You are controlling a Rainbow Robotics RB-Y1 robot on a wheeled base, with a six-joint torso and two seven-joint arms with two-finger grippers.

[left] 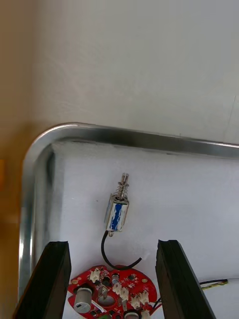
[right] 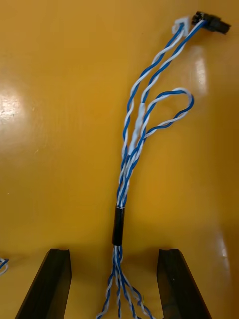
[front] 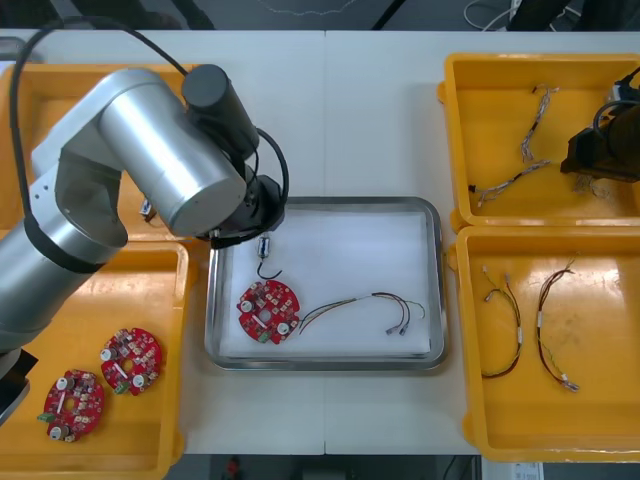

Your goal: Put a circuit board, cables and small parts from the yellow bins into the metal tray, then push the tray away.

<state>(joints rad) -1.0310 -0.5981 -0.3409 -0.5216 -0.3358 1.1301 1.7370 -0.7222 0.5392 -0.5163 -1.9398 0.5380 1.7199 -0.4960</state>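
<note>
White lining covers the floor of the metal tray (front: 437, 290). The tray sits on the counter (front: 370, 110) with yellow bins just beside both of its side rims, and bare counter lies beyond its far rim. Any print on the circuit boards is too small to read.

The left hand (left: 113, 244) hangs over the tray's far left corner, fingers spread wide and holding nothing. A small metal part (left: 117, 212), with a spring at one end and a blue band on its body, lies flat on the lining. It is just ahead of the gap between the fingers, apart from both and short of the rounded rim. Its black lead curls back to the edge of a red circuit board (front: 268, 310) lying in the tray's left half. A thin cable (front: 360, 305) of dark and yellowish wires lies to the board's right, one end close to it.

The right hand (right: 113, 251) is over the floor of the far right bin (front: 455, 120), fingers wide apart and empty. A blue and white twisted cable (right: 137, 134) runs out between them. Its black sleeve (right: 118, 227) sits in the gap, touching neither finger.

Two spare boards (front: 130, 360) lie in the near left bin (front: 175, 350).
</note>
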